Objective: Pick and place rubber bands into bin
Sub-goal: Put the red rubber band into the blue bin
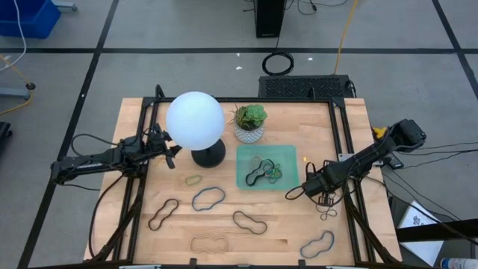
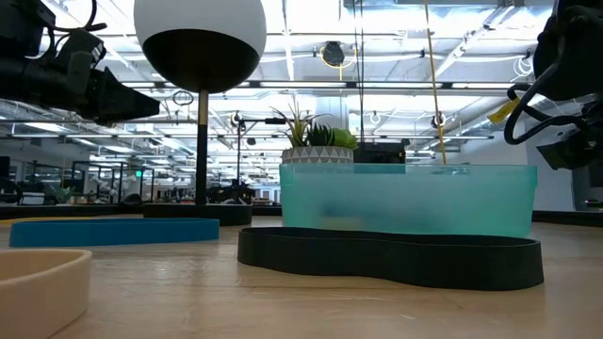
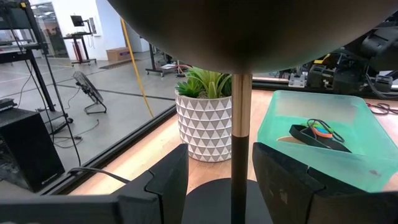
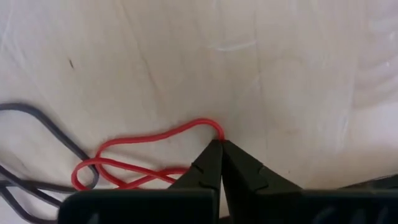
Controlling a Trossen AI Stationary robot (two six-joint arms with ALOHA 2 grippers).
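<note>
- High view: seven rubber bands lie loose on the table (image 1: 142, 123): a small green band (image 1: 193, 180), a blue band (image 1: 208, 198), a brown band (image 1: 163, 214), a dark band (image 1: 249, 222), a tan band (image 1: 208, 243) near the front edge, a second blue band (image 1: 317, 244) at the front right, and a grey band by the right gripper.
- One bin (image 1: 293, 153), mint green, sits right of centre. Inside it is a small heap (image 1: 263, 172) of bands in dark, green and orange; their number cannot be told.
- One lamp (image 1: 196, 123) with a white globe stands left of the bin, and one plant pot (image 1: 249, 123) stands just behind the bin.
- Right gripper (image 1: 326, 199) is down at the table just right of the bin. In the right wrist view its fingers (image 4: 249, 171) are pressed together, pinching one red band (image 4: 146, 152) at the end of its loop; the rest of that band lies on the wood.
- One grey band (image 4: 37, 140) curls beside the red band, overlapping it at one end.
- Left gripper (image 1: 175, 152) hangs beside the lamp base, well apart from the loose bands. In the left wrist view its two fingers (image 3: 158, 180) stand apart on either side of the lamp stem, holding nothing.
- Low view: one dark band, one blue band and one tan band show in front of the bin.
</note>
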